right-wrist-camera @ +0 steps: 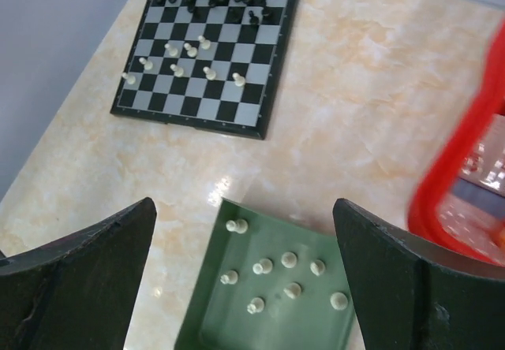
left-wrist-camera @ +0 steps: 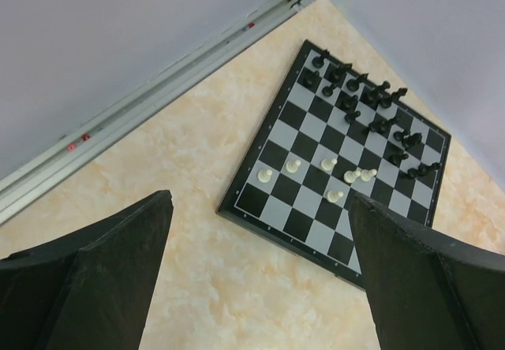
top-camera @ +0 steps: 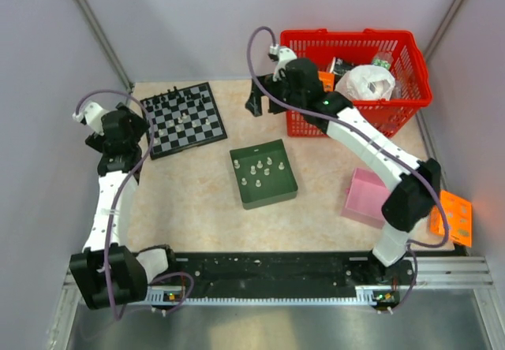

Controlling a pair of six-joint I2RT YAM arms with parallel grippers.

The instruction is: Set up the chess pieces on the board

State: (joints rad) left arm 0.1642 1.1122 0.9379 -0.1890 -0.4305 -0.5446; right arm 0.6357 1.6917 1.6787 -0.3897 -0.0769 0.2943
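Holding our left gripper [left-wrist-camera: 259,200] and right gripper [right-wrist-camera: 245,208] spread wide and empty, we see the board [left-wrist-camera: 304,220] lying flat just beyond the left fingers [left-wrist-camera: 102,279]. Black pieces [left-wrist-camera: 371,98] crowd its far rows and whitish pieces [left-wrist-camera: 329,163] dot the middle. More whitish pieces lie in the green tray [right-wrist-camera: 205,322], framed between the right fingers [right-wrist-camera: 410,287].

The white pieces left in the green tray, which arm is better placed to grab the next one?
Probably right. The right gripper hangs open near the green tray, the white pieces plainly in its wrist view. The left gripper, also open, faces the board, away from the tray.
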